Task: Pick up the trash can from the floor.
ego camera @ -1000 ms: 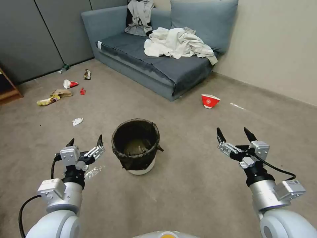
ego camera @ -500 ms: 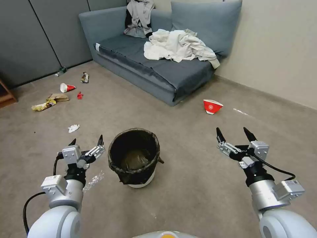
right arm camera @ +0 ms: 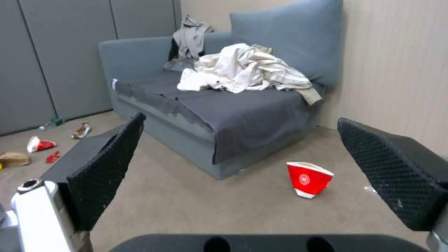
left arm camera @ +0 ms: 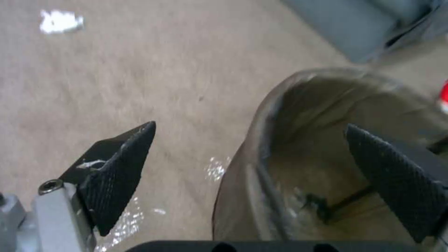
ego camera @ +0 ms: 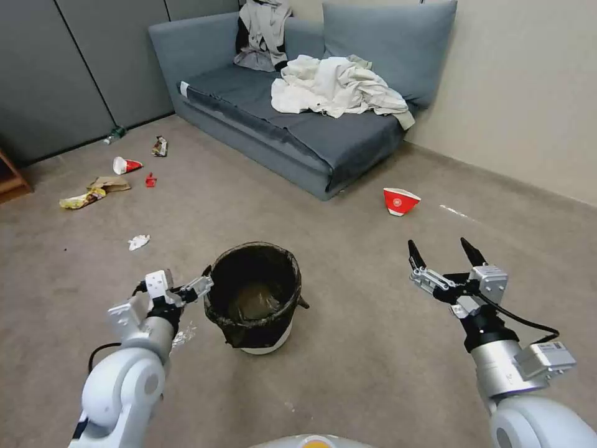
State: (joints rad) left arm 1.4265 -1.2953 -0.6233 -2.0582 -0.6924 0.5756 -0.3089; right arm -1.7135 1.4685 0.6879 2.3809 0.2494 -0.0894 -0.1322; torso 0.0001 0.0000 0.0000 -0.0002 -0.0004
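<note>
- On the floor [ego camera: 348,373], straight ahead of the robot, the trash can [ego camera: 255,292] stands upright, its mouth facing up and its dark liner folded over the rim.
- Its near left rim lies right at the left gripper [ego camera: 186,287], which is much the nearer of the two; the right gripper [ego camera: 444,252] hangs well apart, off to the can's right.
- From the left wrist, the left gripper's spread fingers [left arm camera: 119,168] straddle the rim, one outside the can's wall, the other over its inside, nothing clamped yet.
- The left arm reaches forward and low, angled inward toward the can.
- The right gripper is released too, fingers wide, pointing toward the sofa [right arm camera: 224,115].
</note>
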